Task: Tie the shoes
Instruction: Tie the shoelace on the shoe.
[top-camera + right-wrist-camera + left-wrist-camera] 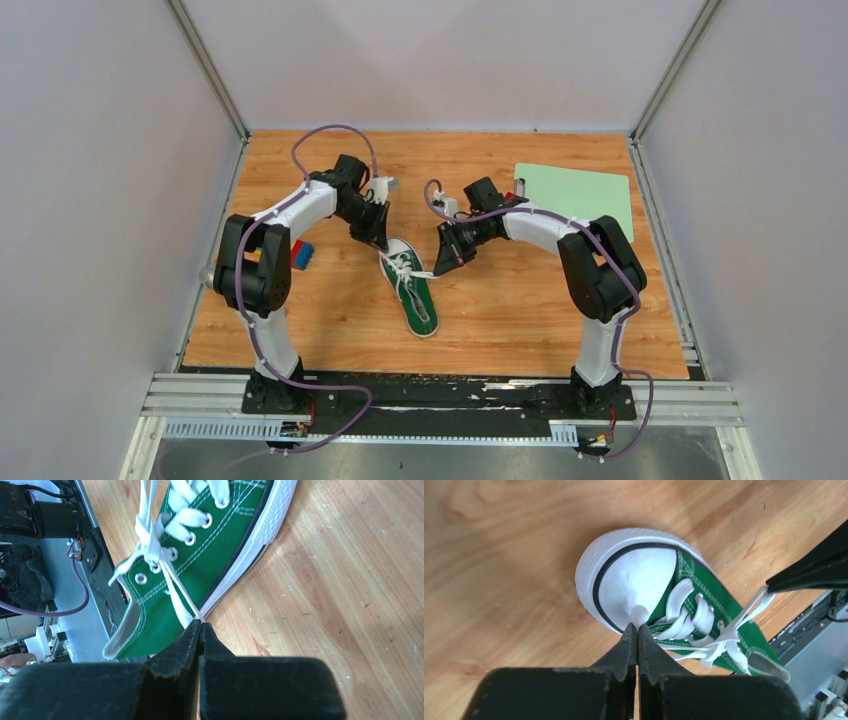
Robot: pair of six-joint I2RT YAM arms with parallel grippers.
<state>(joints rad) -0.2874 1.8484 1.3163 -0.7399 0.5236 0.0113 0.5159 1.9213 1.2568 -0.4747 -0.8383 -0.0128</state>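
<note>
Green canvas sneaker [412, 295] with a white rubber toe cap [634, 585] lying near the middle of the wooden desk [520, 310], toe toward the far side and heel opening toward the near edge, angled slightly right. The left gripper [637, 629] sits at the toe end, jaws pressed together on a short strand of the white laces [684, 612] just beside the toe cap. The right gripper [200, 625] is at the shoe's right flank, jaws closed on a lace strand drawn taut from the eyelets [190, 539] over the white sole edge [260, 530]. Only the top view shows the pale green sheet [575, 195] at the far right and the red and blue blocks [301, 253] left of the shoe. Only the wrist views show the stitching and the metal eyelets. Any lettering on the shoe cannot be made out.
</note>
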